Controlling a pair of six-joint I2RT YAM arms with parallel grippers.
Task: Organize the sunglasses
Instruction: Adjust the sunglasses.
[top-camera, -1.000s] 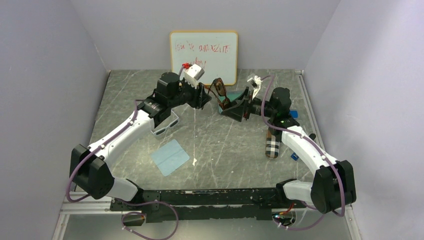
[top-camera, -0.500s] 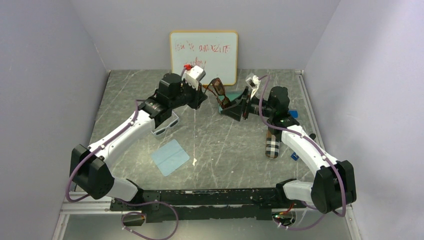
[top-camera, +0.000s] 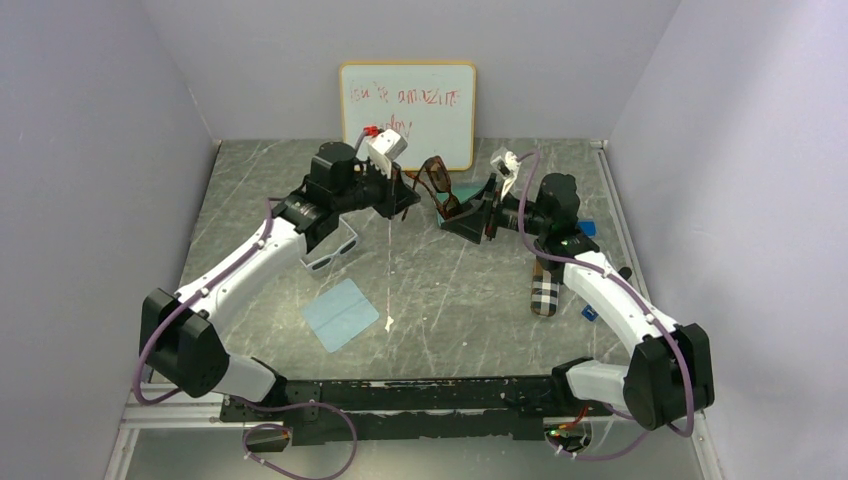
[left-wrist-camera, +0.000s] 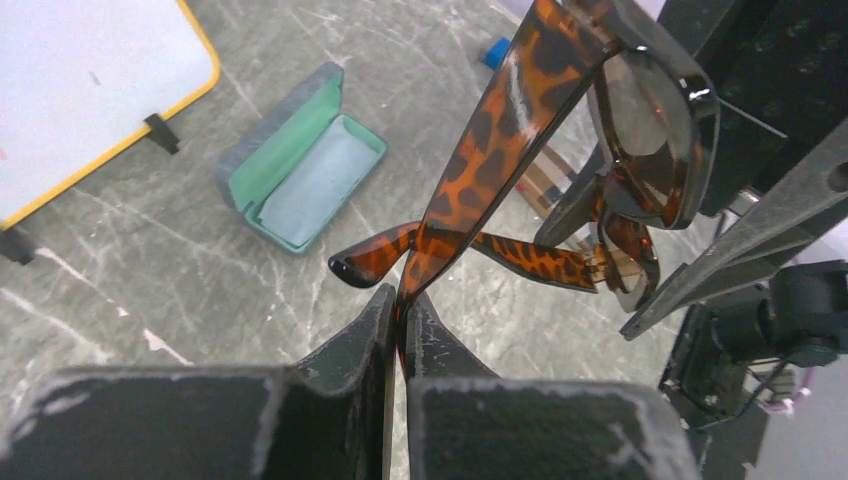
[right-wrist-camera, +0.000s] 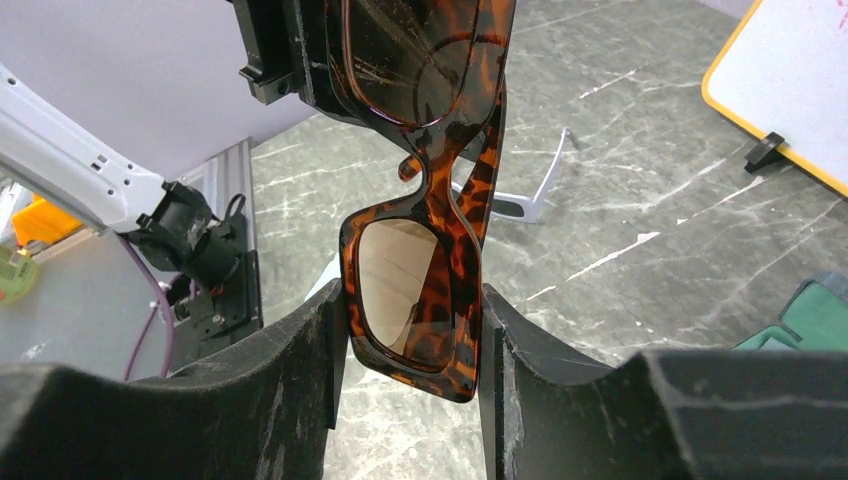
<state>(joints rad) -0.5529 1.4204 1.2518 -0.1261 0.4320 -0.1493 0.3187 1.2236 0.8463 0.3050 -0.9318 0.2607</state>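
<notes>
Sunglasses in the air: the brown sunglasses (top-camera: 438, 185) hang between the two arms, above the far middle of the bench (top-camera: 450, 290) and in front of the whiteboard (top-camera: 407, 100). One temple is swung out and the other is partly open, crossing it.
Left tool (left-wrist-camera: 402, 310): pressed together on the thin edge of the open temple, well down from the hinge.
Right tool (right-wrist-camera: 412, 300): partly spread, with a pad on each side of one lens rim, clamping the frame front.
Long axis: the frame front stands on end between the right pads, and the open temple reaches from it toward the left arm.
White sunglasses (top-camera: 335, 250): lying on the bench beside the left forearm, touched by neither tool.
Open case (left-wrist-camera: 300, 170): green-lined with its lid up, on the bench just below and beyond the held pair. It looks nearer to the right arm.
Elsewhere: a plaid case (top-camera: 545, 290) lies by the right arm, and a cloth (top-camera: 340, 312) toward the near edge.
Coming move, as I judge it: the left tool swings the temple shut toward the frame while the right holds firm. The right arm would then have the shorter path to the case.
</notes>
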